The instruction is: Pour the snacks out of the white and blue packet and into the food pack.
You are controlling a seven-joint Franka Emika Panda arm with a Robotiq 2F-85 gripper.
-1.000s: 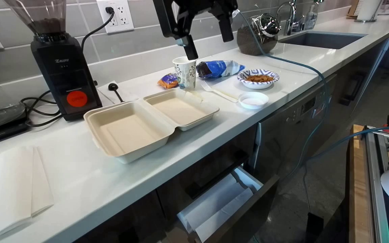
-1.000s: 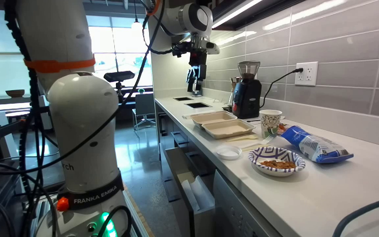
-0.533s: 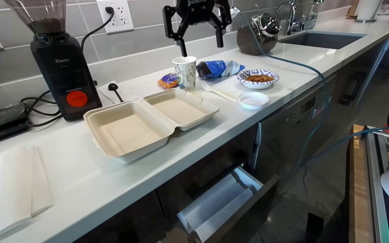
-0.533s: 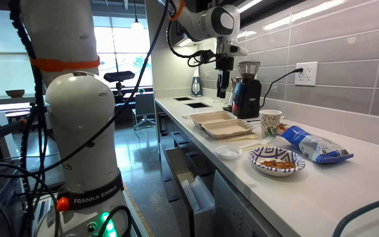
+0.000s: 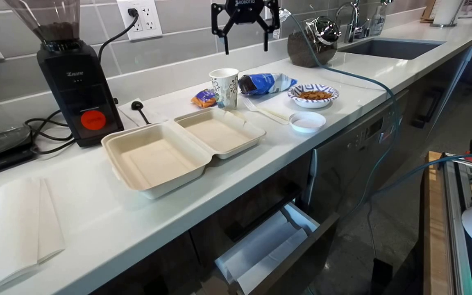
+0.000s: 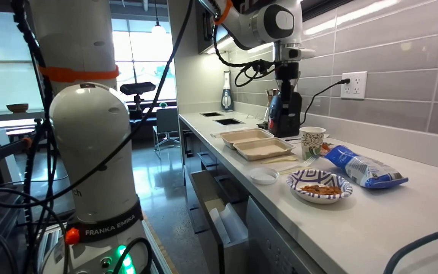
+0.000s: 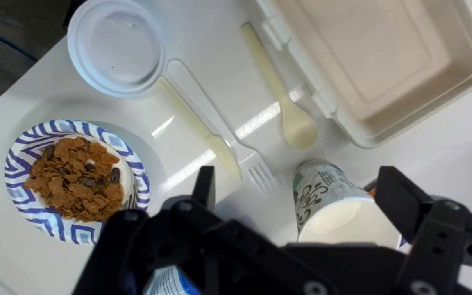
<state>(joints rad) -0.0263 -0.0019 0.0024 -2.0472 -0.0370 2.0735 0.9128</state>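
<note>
Aloft: gripper spread wide, holding nothing | white counter below | drawer pulled out | tiled wall | bright window

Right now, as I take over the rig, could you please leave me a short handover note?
Gripper: open, holding nothing, above the counter.
White and blue packet: lying on the counter near the patterned cup; any snacks inside are hidden.
Food pack: open on the counter, no snacks showing in it.
Done: no sign of pouring yet.
Left: likely grasp the packet, carry it over the food pack, pour.
</note>
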